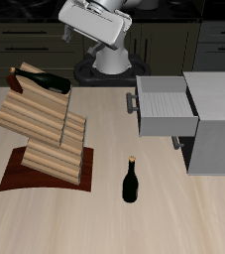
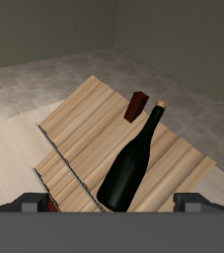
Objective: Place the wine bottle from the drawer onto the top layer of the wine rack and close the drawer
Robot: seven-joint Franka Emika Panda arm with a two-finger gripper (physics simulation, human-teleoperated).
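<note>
**Wine bottle lying on the rack's top layer; drawer pulled out**

Nearest the desk's front edge, a second dark bottle (image 1: pixel 131 182) stands upright on the bare desk (image 1: pixel 45 218), well apart from both the rack and the cabinet. Behind it, the wine rack (image 1: pixel 47 134) rises in two slanted tiers of light slats from a dark reddish-brown base board (image 1: pixel 15 177). The wine bottle (image 1: pixel 45 81) lies on its side across the top layer (image 1: pixel 30 104), at the tier's upper edge; in the wrist view the same bottle (image 2: pixel 131 166) rests lengthwise along the slats (image 2: pixel 94 124), its tan-gold cap (image 2: pixel 162 105) pointing away from the camera, beside a small reddish-brown block (image 2: pixel 136 105). Across the desk, the drawer (image 1: pixel 164 105) stands pulled out from the grey cabinet (image 1: pixel 215 124), its dark bar handle (image 1: pixel 132 103) facing the rack; its light interior shows nothing inside. Farthest back, the arm (image 1: pixel 102 25) hangs above the rack's rear. The claw's two fingertips (image 2: pixel 30 204) appear at the edge of the wrist view, set wide apart, holding nothing and clear of the bottle.
</note>
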